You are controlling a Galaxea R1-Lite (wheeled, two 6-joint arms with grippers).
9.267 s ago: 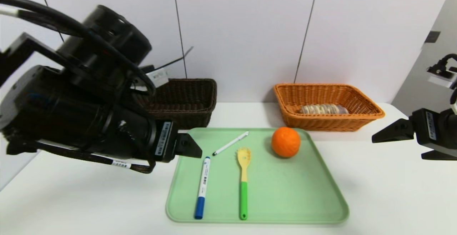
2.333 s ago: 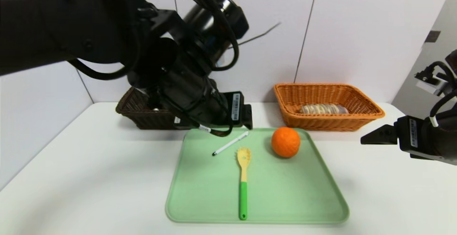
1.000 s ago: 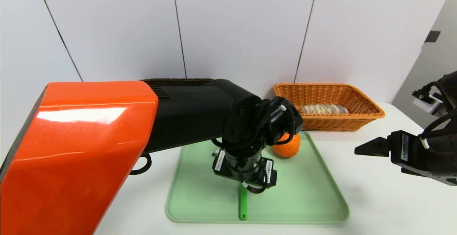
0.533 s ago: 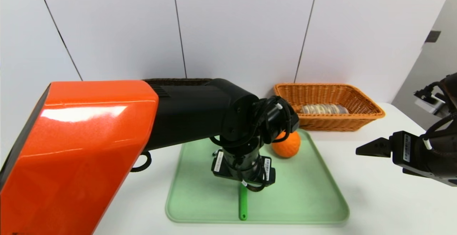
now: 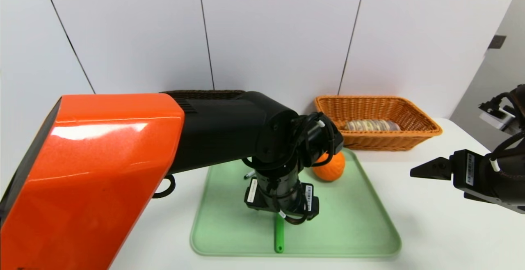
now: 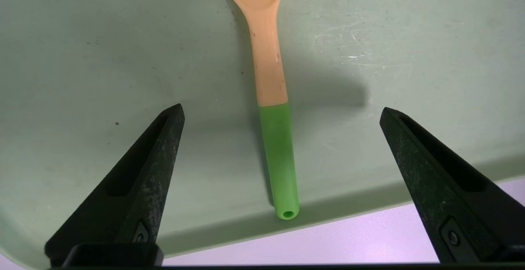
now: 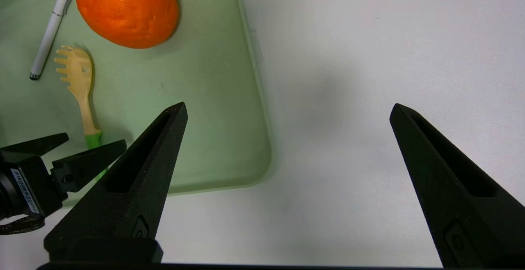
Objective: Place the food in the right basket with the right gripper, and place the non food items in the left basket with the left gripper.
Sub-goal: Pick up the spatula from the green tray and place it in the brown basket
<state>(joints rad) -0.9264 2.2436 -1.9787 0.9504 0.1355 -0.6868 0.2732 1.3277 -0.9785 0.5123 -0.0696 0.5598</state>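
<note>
The robot's black two-fingered left gripper (image 6: pixel 282 106), spread wide and holding nothing, hovers above a green-handled, yellow slotted pasta spoon (image 6: pixel 275 138) on a smooth pale-green tray (image 5: pixel 348 220). Near the spoon on the tray lie a slim white pen (image 7: pixel 51 30) and a round, dimpled orange fruit (image 7: pixel 131 11). Behind, a striped oblong roll (image 5: pixel 371 125) sits in an orange-tan woven wicker basket (image 5: pixel 389 142), beyond the arm from a dark wicker basket (image 5: pixel 203 94). The black right gripper (image 7: pixel 289 106), open, hangs over the white surface (image 7: pixel 348 200).
</note>
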